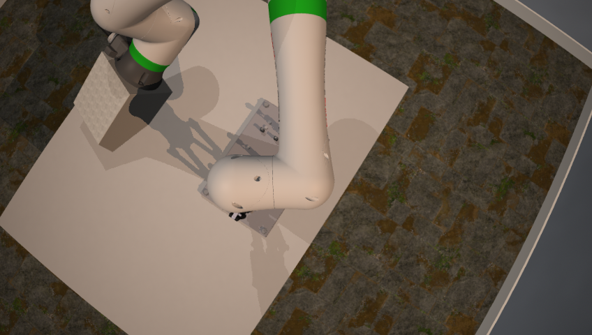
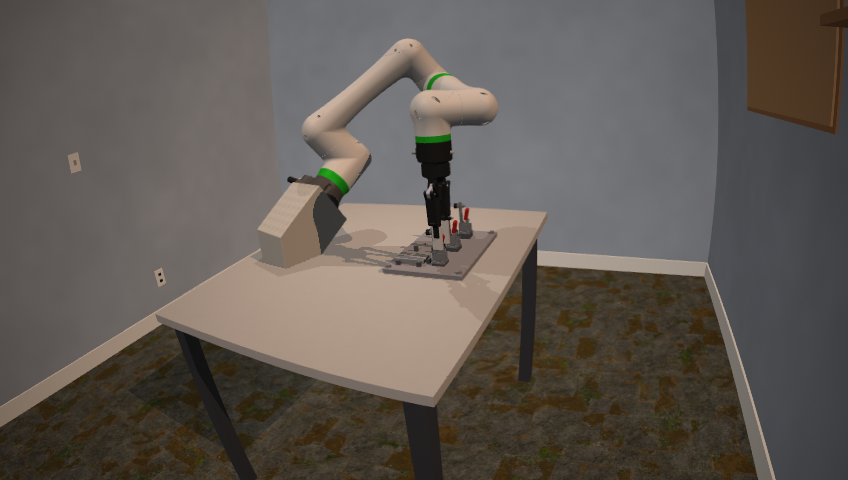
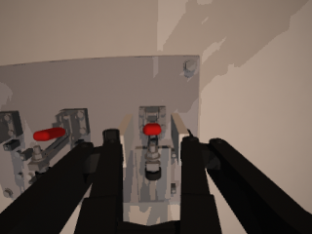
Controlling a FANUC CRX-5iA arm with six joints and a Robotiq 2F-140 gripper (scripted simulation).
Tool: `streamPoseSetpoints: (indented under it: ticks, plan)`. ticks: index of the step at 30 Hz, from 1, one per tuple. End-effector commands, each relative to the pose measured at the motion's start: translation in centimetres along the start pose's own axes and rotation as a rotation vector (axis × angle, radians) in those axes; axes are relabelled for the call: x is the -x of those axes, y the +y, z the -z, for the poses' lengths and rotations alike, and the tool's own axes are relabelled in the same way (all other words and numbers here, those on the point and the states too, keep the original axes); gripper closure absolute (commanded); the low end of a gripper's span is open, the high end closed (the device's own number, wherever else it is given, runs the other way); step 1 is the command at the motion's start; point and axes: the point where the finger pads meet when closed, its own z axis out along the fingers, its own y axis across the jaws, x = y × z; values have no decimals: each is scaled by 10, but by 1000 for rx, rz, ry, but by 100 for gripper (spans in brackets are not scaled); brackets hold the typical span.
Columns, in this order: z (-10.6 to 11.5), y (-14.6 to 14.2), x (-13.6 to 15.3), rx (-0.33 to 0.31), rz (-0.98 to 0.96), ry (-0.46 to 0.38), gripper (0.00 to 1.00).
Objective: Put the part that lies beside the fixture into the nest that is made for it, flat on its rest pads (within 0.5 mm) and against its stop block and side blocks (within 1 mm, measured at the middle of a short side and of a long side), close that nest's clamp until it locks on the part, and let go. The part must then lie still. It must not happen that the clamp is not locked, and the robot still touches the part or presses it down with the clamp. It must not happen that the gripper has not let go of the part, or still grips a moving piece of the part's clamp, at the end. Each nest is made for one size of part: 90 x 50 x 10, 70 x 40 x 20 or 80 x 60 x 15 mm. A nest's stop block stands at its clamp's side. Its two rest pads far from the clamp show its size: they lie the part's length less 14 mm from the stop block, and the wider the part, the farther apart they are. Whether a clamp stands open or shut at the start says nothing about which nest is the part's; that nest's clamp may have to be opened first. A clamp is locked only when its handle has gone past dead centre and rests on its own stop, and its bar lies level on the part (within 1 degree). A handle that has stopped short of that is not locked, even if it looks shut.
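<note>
The grey fixture plate (image 2: 441, 259) lies on the table and carries three toggle clamps with red handles. My gripper (image 3: 152, 125) points straight down over the plate's end nest, with its fingers partly apart and the clamp's red handle between them. In the wrist view that nest's clamp, with its red handle (image 3: 151, 129), shows in the gap between my fingertips, the handle level with them. A pale block (image 3: 155, 178) seems to lie in this nest under the clamp bar, but my fingers hide its edges. The neighbouring clamp's red handle (image 3: 49, 133) is to the left. From above, the arm hides most of the fixture (image 1: 254, 135).
The robot's base stands on a slanted pale pedestal (image 2: 295, 224) at the table's far left. The other two clamps (image 2: 461, 220) stand upright close behind my gripper (image 2: 436, 230). The table edge runs some way beyond the plate's corner bolt (image 3: 190, 66).
</note>
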Motion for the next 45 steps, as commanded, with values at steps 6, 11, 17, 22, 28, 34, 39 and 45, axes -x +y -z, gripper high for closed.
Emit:
streamPoseSetpoints:
  ticks: [6,11,17,22,28,34,39,45]
  plan:
    - [-3,0,0,0,0,0,72]
    - [-3,0,0,0,0,0,72]
    - [-3,0,0,0,0,0,72]
    - [-3,0,0,0,0,0,100]
    - [-3,0,0,0,0,0,100]
    - [-3,0,0,0,0,0,100]
    - [-3,0,0,0,0,0,100]
    - [-3,0,0,0,0,0,100]
